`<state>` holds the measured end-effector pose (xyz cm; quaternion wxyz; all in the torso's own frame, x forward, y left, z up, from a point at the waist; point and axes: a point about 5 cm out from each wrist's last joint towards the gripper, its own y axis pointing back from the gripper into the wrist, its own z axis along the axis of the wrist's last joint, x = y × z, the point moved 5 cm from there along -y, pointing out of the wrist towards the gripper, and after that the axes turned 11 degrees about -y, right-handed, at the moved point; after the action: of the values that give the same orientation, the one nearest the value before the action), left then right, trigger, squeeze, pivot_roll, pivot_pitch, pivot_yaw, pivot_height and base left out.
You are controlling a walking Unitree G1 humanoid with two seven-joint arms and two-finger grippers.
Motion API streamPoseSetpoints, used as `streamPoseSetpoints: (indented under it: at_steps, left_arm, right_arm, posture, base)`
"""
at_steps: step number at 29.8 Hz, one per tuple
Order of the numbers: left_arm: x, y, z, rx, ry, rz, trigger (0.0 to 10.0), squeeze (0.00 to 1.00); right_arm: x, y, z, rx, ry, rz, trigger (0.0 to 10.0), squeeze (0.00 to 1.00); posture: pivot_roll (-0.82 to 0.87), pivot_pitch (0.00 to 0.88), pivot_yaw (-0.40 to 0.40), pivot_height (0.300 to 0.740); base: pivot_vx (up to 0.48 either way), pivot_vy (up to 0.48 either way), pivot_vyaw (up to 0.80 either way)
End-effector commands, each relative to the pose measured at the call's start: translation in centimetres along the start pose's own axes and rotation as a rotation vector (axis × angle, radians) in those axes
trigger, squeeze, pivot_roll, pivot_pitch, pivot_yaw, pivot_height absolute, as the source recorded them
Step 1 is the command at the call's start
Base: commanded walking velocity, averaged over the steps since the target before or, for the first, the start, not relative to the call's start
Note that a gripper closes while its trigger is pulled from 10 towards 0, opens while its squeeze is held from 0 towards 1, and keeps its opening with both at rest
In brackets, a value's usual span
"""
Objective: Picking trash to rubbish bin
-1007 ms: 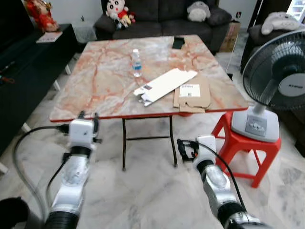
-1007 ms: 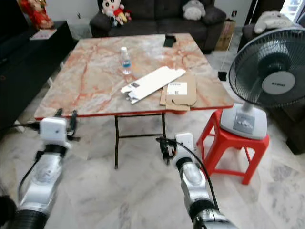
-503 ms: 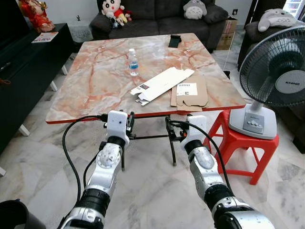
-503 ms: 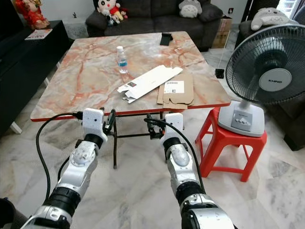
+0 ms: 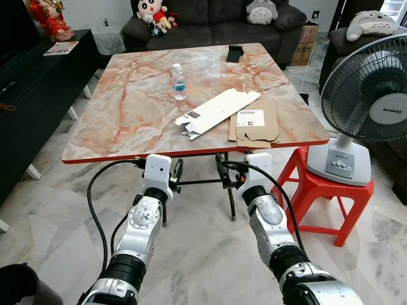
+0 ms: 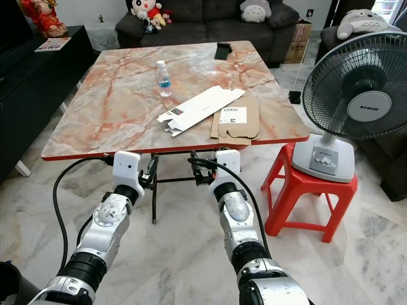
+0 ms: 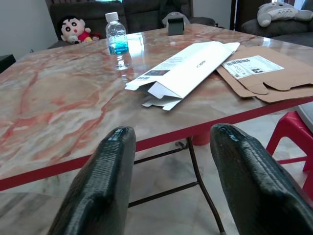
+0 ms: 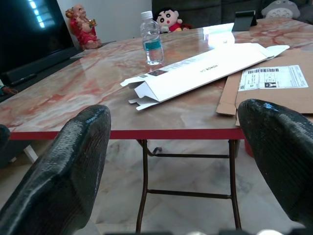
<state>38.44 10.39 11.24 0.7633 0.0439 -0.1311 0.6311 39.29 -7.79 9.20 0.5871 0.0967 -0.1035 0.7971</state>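
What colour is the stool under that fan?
The stool is red, clearest in the right eye view, with the fan standing on it.

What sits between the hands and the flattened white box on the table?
Nothing visible does. Both hands, left hand and right hand, hang open just in front of and a little above the table's near red edge. The white box lies beyond on bare marble, with the brown cardboard beside it and the water bottle farther back.
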Motion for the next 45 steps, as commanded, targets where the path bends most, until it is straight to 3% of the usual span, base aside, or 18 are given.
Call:
streamPoseSetpoints:
  at_steps: [1,24,25,36,45]
  left_arm:
    - [-0.1,-0.4,0.2,-0.003,-0.015,-0.005,10.0,1.0]
    - [1.4,-1.4,0.8,-0.009,-0.012,0.024,10.0,1.0]
    - [1.4,-1.4,0.6,0.006,0.011,0.027,10.0,0.0]
    - [1.7,-1.2,0.3,0.007,0.089,0.03,10.0,0.0]
    - [2.4,-1.2,0.1,0.021,0.096,0.064,10.0,0.0]
  right_arm:
    - [0.8,-0.5,0.9,-0.031,0.007,0.028,10.0,0.0]
    - [1.9,-1.2,1.4,-0.04,0.006,0.047,10.0,0.0]
    - [1.9,-1.2,1.5,-0.041,0.008,0.048,10.0,0.0]
    - [2.2,-1.2,1.2,-0.041,0.021,0.05,10.0,0.0]
    - [1.9,-1.0,1.1,-0.045,-0.01,0.036,10.0,0.0]
  posture:
    - [0.03,0.0,0.049,0.74]
    - [0.05,0.0,0.069,0.74]
    - [0.05,0.0,0.071,0.74]
    - [0.05,0.0,0.089,0.74]
    - [0.05,0.0,0.106,0.74]
  base:
    - [0.0,0.0,0.0]
    - [0.0,0.0,0.0]
    - [0.0,0.0,0.0]
    - [0.0,0.0,0.0]
    - [0.438,0.0,0.28]
